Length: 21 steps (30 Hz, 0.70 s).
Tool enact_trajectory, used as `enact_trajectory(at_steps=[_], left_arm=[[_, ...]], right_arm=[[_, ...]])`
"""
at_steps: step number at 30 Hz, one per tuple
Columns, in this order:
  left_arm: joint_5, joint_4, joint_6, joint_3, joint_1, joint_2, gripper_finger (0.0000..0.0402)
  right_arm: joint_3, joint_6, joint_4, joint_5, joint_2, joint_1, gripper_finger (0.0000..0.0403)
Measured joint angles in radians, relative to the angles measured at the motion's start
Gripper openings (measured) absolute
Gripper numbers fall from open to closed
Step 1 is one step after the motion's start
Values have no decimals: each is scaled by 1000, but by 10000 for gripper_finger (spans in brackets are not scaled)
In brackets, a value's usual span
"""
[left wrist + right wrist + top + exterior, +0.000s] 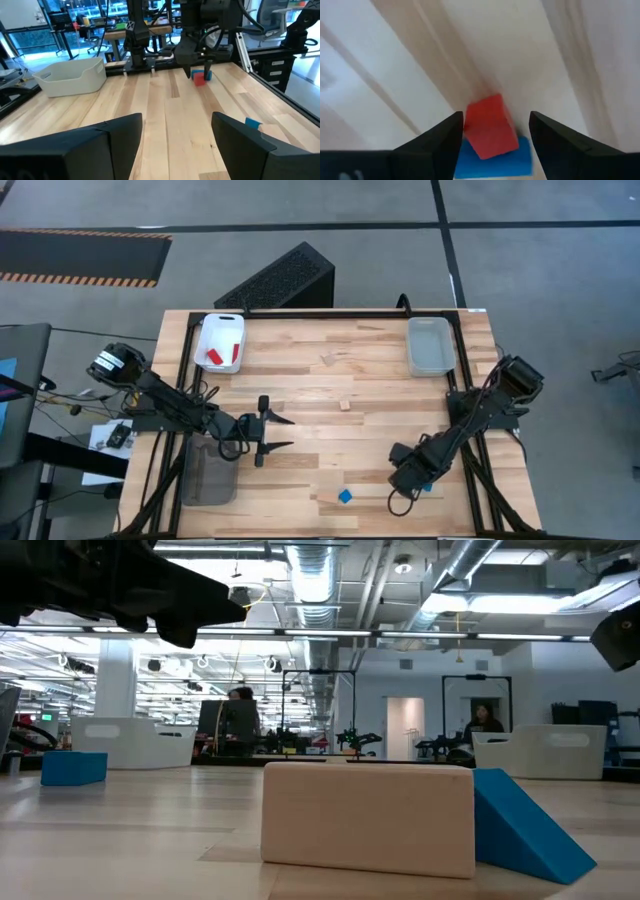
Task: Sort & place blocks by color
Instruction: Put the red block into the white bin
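- The right pincer [492,132] hangs low over the near right part of the tabletop [380,380], jaws apart and empty, straddling a red block [489,127] that sits on or against a flat blue block [515,155]; which of the two it is cannot be told.
- The left pincer [285,433] hovers open and empty over the left side of the tabletop, above no block.
- Other blocks lie scattered: a blue block [345,496] near the front edge, a small plain wood block [345,405] mid-table, and another wood piece [327,360] farther back.
- Two red blocks [222,355] already rest in the white tray [222,325] at the back left; the clear tray [430,345] at the back right looks empty.
- The step in hand appears to be grasping the red block.
- To do it well, the right pincer should probably come straight down so the fingers [437,142] meet the red block's flat sides squarely.
- Closing too low risks catching the blue block as well, so the grip is best kept on the red block's upper part.
- A tilted block may twist on closing; a slow squeeze would help.
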Motion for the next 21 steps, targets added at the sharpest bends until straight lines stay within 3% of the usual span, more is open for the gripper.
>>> enact_trajectory(at_steps=[14, 21], left_arm=[[0, -5, 1, 0, 0, 0, 232], [0, -5, 7, -1, 0, 0, 232]], right_arm=[[-24, 18, -7, 15, -1, 72, 250], [-80, 33, 91, 38, -1, 75, 250]])
